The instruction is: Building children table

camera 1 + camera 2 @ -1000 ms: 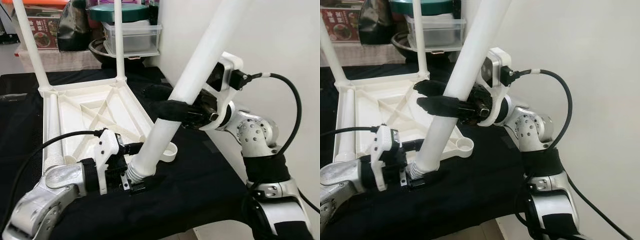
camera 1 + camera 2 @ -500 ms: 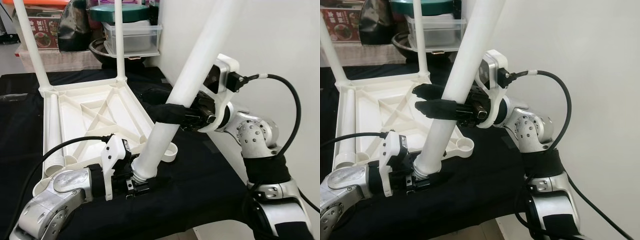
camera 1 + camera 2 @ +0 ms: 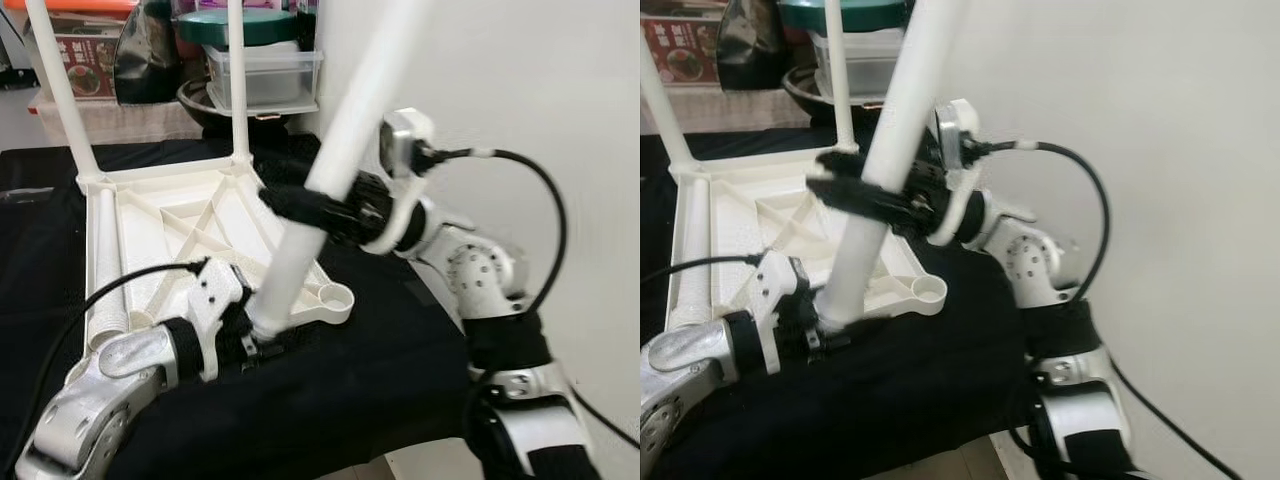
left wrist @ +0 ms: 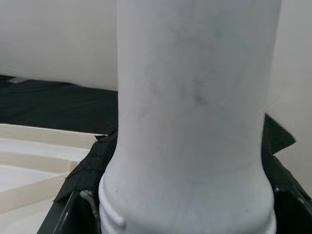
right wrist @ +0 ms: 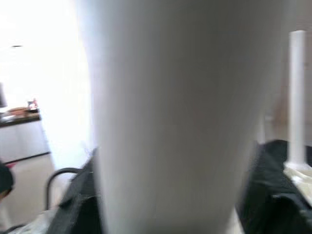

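Both grippers clamp the tilted white table leg (image 3: 330, 170): left gripper (image 3: 250, 335) at its threaded end, right gripper (image 3: 300, 205) midway. Left wrist view catches the thread ridges (image 4: 114, 217), beside the upturned tabletop (image 3: 190, 230).

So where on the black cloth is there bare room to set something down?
Bare cloth lies along the near edge, between the tabletop's corner socket and the right arm. The far side is crowded: upturned tabletop, two standing legs, a spare leg, and both grippers on the tilted leg.
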